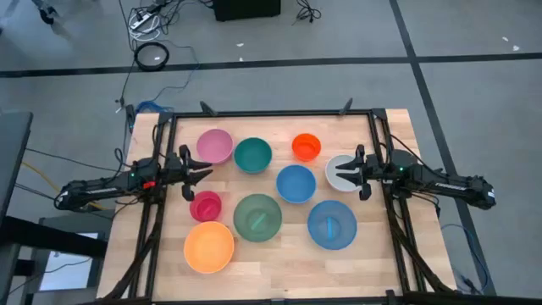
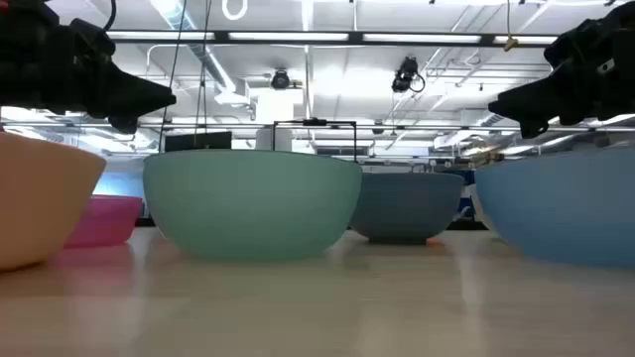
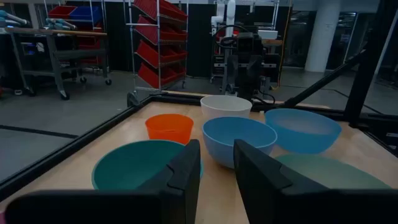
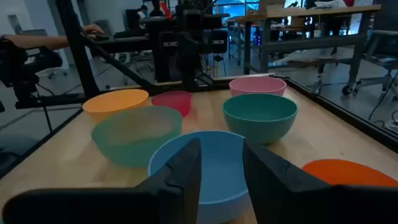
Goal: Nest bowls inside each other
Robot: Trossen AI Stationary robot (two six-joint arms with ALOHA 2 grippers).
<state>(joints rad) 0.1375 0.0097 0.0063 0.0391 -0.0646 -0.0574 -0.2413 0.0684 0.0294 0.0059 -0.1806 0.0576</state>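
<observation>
Nine bowls stand apart, each on its base, on the wooden table: pink (image 1: 215, 145), teal (image 1: 252, 155), small orange (image 1: 306, 146), white (image 1: 339, 172), blue (image 1: 295, 183), green (image 1: 257, 217), light blue (image 1: 331, 224), small red (image 1: 205, 206) and orange (image 1: 208, 246). My left gripper (image 1: 201, 169) hangs open at the table's left side, between the pink and small red bowls, pointing at the blue bowl. My right gripper (image 1: 354, 174) is open above the white bowl's right part, with the blue bowl (image 4: 205, 162) just ahead. In the low view both grippers are above the bowls.
A black frame (image 1: 271, 113) runs along the table's far edge and down both sides beside the arms. Bare wood shows along the near edge (image 1: 279, 271). Beyond the table are floor cables (image 1: 152, 55), red shelving (image 3: 161, 43) and work benches.
</observation>
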